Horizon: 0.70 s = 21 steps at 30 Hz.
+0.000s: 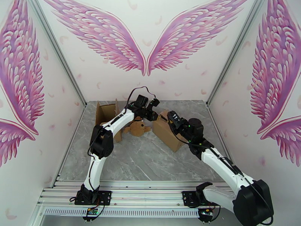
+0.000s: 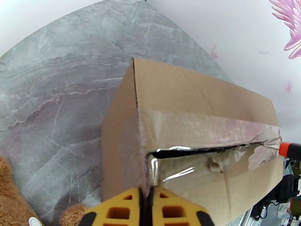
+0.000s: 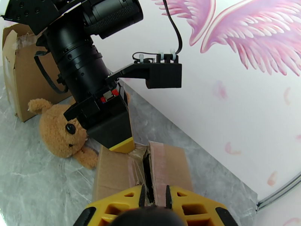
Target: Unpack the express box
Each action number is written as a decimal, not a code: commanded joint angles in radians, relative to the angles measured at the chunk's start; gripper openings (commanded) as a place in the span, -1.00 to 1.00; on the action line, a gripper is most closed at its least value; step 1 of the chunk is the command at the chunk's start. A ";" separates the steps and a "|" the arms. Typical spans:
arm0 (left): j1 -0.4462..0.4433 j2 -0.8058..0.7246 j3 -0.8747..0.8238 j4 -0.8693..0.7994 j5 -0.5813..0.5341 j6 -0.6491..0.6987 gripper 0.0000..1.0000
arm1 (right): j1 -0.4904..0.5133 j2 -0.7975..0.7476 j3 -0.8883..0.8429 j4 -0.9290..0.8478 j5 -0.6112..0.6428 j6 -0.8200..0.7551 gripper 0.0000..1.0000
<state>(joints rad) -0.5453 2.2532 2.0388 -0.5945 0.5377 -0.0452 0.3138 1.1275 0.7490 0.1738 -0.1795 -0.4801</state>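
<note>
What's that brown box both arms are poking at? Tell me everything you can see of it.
The cardboard box is plain brown and lies on the grey marbled table beside a teddy bear. Shiny clear tape covers its top seam, which is torn into a dark, ragged slit. The left gripper is shut at one end of the seam; the right gripper holds a red-and-black tool with its metal tip in the seam towards the other. The flaps are not yet folded open.
</note>
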 commanded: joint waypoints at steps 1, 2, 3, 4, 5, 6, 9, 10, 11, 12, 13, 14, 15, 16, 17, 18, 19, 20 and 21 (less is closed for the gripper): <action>0.013 0.051 -0.043 -0.169 -0.124 -0.011 -0.87 | -0.016 -0.049 -0.016 -0.029 0.025 -0.017 -1.00; 0.015 0.050 -0.043 -0.169 -0.124 -0.011 -0.88 | -0.018 -0.054 -0.018 -0.035 0.026 -0.019 -1.00; 0.014 0.051 -0.042 -0.171 -0.127 -0.012 -0.87 | -0.021 -0.062 -0.021 -0.043 0.026 -0.021 -1.00; 0.015 0.050 -0.042 -0.171 -0.129 -0.012 -0.88 | -0.020 -0.071 -0.023 -0.048 0.027 -0.020 -1.00; 0.016 0.051 -0.042 -0.172 -0.132 -0.013 -0.88 | -0.021 -0.078 -0.026 -0.052 0.029 -0.021 -1.00; 0.016 0.050 -0.044 -0.173 -0.133 -0.013 -0.88 | -0.022 -0.087 -0.031 -0.055 0.030 -0.022 -1.00; 0.017 0.051 -0.045 -0.174 -0.136 -0.016 -0.89 | -0.026 -0.110 -0.042 -0.063 0.041 -0.021 -1.00; 0.018 0.050 -0.045 -0.174 -0.137 -0.016 -0.89 | -0.028 -0.117 -0.047 -0.066 0.044 -0.021 -1.00; 0.019 0.050 -0.045 -0.173 -0.140 -0.018 -0.89 | -0.028 -0.122 -0.054 -0.071 0.045 -0.021 -1.00; 0.019 0.051 -0.045 -0.173 -0.140 -0.019 -0.89 | -0.029 -0.126 -0.059 -0.074 0.048 -0.021 -1.00; 0.021 0.052 -0.045 -0.172 -0.140 -0.019 -0.89 | -0.031 -0.133 -0.067 -0.075 0.052 -0.019 -1.00; 0.021 0.052 -0.046 -0.172 -0.140 -0.020 -0.89 | -0.032 -0.139 -0.075 -0.076 0.056 -0.017 -1.00; 0.021 0.052 -0.046 -0.173 -0.142 -0.019 -0.90 | -0.033 -0.145 -0.080 -0.074 0.059 -0.017 -1.00; 0.021 0.052 -0.045 -0.173 -0.143 -0.021 -0.90 | -0.034 -0.149 -0.084 -0.075 0.065 -0.016 -1.00; 0.021 0.052 -0.046 -0.174 -0.146 -0.020 -0.90 | -0.034 -0.154 -0.086 -0.078 0.072 -0.016 -1.00; 0.022 0.051 -0.046 -0.174 -0.146 -0.020 -0.90 | -0.035 -0.158 -0.089 -0.080 0.078 -0.015 -1.00; 0.022 0.052 -0.044 -0.174 -0.148 -0.022 -0.90 | -0.036 -0.164 -0.095 -0.082 0.084 -0.015 -1.00; 0.023 0.051 -0.044 -0.174 -0.149 -0.021 -0.91 | -0.036 -0.168 -0.097 -0.084 0.090 -0.014 -1.00; 0.024 0.052 -0.043 -0.175 -0.151 -0.023 -0.91 | -0.038 -0.174 -0.101 -0.090 0.098 -0.009 -1.00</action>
<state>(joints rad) -0.5461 2.2513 2.0388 -0.6003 0.5339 -0.0570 0.2962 0.9848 0.6739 0.1299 -0.1635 -0.4881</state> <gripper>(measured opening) 0.101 0.210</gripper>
